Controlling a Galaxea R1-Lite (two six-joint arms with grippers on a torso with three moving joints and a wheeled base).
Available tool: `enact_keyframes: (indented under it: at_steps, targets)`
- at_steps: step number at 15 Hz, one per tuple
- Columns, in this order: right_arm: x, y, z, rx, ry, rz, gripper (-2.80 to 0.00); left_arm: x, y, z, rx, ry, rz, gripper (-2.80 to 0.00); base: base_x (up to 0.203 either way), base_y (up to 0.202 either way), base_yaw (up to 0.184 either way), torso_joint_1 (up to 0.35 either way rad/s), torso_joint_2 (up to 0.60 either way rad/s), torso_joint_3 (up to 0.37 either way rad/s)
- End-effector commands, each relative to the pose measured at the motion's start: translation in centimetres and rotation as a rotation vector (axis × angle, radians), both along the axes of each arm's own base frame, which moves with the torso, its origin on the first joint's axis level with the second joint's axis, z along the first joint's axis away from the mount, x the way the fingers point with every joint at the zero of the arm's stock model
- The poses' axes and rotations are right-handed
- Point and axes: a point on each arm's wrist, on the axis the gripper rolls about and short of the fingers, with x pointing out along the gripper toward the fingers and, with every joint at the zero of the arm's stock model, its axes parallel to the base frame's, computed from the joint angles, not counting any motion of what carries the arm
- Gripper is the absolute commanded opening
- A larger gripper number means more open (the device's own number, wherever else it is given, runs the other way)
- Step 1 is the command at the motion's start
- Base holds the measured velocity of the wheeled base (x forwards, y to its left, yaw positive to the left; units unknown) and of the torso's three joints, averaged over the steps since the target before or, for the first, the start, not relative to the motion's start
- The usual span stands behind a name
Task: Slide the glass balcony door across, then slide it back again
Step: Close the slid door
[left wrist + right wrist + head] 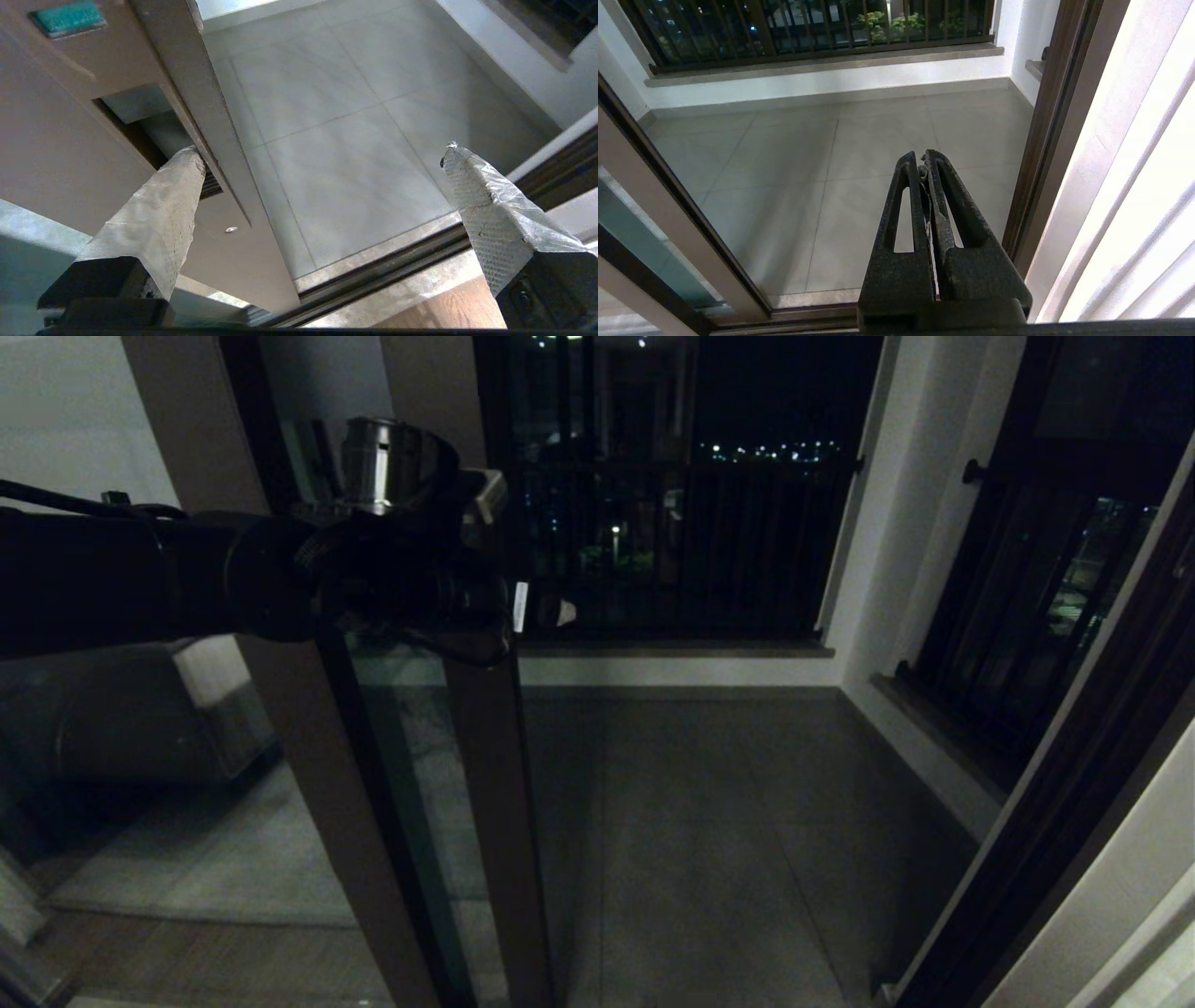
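The glass balcony door (415, 775) stands at the left, and its brown stile (499, 803) edges the open doorway. My left arm reaches across from the left, with my left gripper (541, 609) at the stile at handle height. In the left wrist view the left gripper (322, 154) is open. One taped finger (159, 219) has its tip in the recessed handle slot (135, 116) of the stile (187, 70). The other finger (486, 205) hangs free over the doorway. My right gripper (923, 158) is shut on nothing and held over the balcony tiles.
The tiled balcony floor (691, 840) lies beyond the floor track (383, 270). A barred railing (691, 523) closes the far side and a black-framed barred window (1036, 588) the right. The dark door jamb (1055, 840) edges the opening on the right. A sofa (112, 728) shows through the left glass.
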Motion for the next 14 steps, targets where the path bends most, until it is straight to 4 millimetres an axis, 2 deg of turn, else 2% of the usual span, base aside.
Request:
enact_keyframes:
  at_steps: [1, 14]
  targets:
    - [0.0, 0.0, 0.0, 0.001, 0.001, 0.0, -2.8, 0.0, -0.6, 0.2, -0.003, -0.01, -0.008, 0.0, 0.0, 0.0, 0.0, 0.0, 0.0, 0.0]
    - [0.0, 0.0, 0.0, 0.001, 0.001, 0.0, -2.8, 0.3, -3.1, -0.7, 0.017, -0.014, -0.003, 0.0, 0.0, 0.0, 0.0, 0.0, 0.0, 0.0]
